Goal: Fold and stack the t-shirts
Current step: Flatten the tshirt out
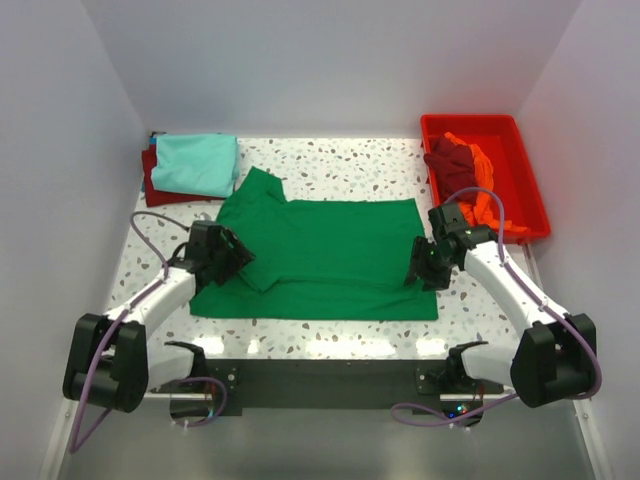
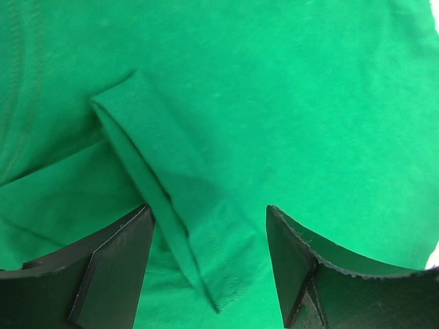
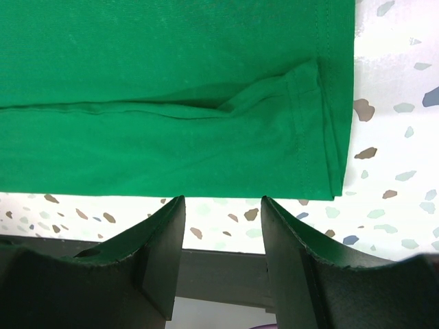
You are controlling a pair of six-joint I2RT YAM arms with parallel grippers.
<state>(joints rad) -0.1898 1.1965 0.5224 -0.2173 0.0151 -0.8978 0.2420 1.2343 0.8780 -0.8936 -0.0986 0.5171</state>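
1. Where the speckled stone-patterned table [image 1: 340, 165] reaches its far-left corner, a light teal t-shirt [image 1: 195, 163] lies folded into a neat rectangle; it rests on a dark red folded shirt [image 1: 150, 182], whose edge shows along the left side.
2. The left gripper [image 1: 243, 262] hangs low over the left part of the spread shirt; its 2 dark, wedge-shaped fingers [image 2: 116, 267] stand well apart and grip nothing; a folded sleeve [image 2: 171, 199] with a stitched hem lies on the cloth between them.
3. The bright green t-shirt [image 1: 330, 250] lies flat in the middle of the table, roughly rectangular, with 1 sleeve jutting at the far left; the knit is smooth and matte with soft creases.
4. The right gripper [image 1: 420, 272] sits at the shirt's near right corner; its jaws are moderately parted and empty, with the tips over the green cloth just in from its right edge.
5. The glossy red plastic tray [image 1: 530, 180] stands at the far right; it holds a dark red crumpled shirt [image 1: 450, 155] and a bunched orange shirt [image 1: 487, 205].
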